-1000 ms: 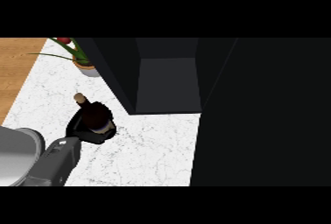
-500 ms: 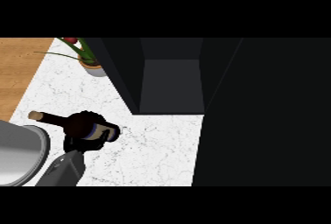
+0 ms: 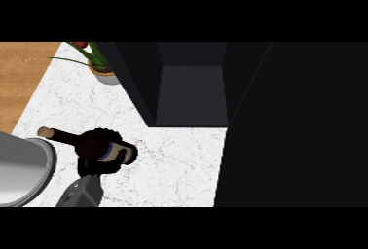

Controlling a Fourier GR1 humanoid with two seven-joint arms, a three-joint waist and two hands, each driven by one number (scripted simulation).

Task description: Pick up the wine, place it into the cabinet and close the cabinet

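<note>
The wine bottle point(image 3: 63, 137) is dark with a tan cork and lies tilted over the white marble counter point(image 3: 176, 168), cork pointing left. My right hand point(image 3: 97, 144) is curled round its body, but most of the bottle shows, from neck to base. My forearm comes up from the lower left. The dark cabinet point(image 3: 191, 95) stands open behind and to the right of the bottle, and its inside looks bare. Its door point(image 3: 295, 121) fills the right side. My left hand does not show.
A potted plant point(image 3: 101, 68) stands at the counter's back left, next to the cabinet's left wall. A large grey rounded shape point(image 3: 22, 170) fills the lower left edge. Wooden floor point(image 3: 22, 73) lies past the counter's left edge.
The bottle, upright in my hand a second ago, is now tipped with its cork to the left. Bottle and hand sit lower relative to the cabinet.
</note>
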